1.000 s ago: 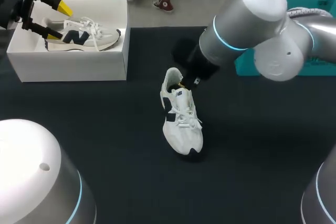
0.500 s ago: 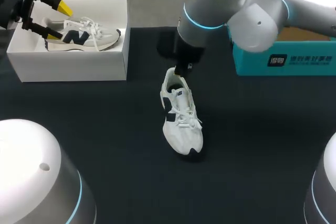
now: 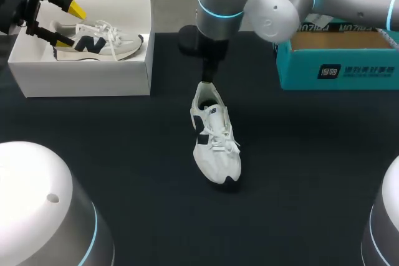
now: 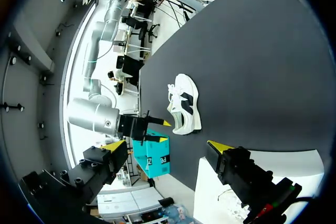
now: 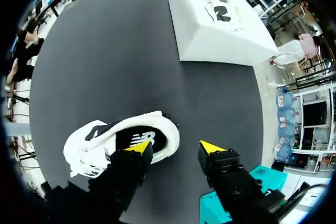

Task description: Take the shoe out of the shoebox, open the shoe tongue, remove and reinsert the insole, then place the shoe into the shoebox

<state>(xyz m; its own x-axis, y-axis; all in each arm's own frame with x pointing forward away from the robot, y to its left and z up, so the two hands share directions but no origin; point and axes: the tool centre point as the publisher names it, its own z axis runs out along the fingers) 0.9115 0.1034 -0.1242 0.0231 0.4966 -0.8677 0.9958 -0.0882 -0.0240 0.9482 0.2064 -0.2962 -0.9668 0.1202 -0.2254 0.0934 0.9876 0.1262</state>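
My right gripper [image 3: 209, 84] hangs over the heel of the shoe [image 3: 215, 141]. The shoe stands on its sole near the middle of the table [image 3: 312, 172], toe toward the near edge, well apart from the white box [image 3: 81, 73] at the far left corner. In the right wrist view the fingers are spread wide and hold nothing. One yellow tip is above the heel opening, the other out past the heel rim.

My left gripper [image 3: 68, 26] is at the box's left end, also wide and holding nothing, over a second shoe [image 3: 100, 42] that lies inside.

As I judge it, the main risk is that nothing pins the shoe down. If the gripper pinches the heel rim or the insole, the whole shoe may lift, or swing about its toe, instead of giving up the insole. Coming down at this spread, the inner finger could crush the collar or jam against the insole.

The laces look drawn close, so the tongue may resist opening.

My right arm [image 3: 262, 4] passes just above the teal box [image 3: 336, 70] at the far right edge, and a low sweep could knock it.

With one shoe already in the box, the return could foul on it.
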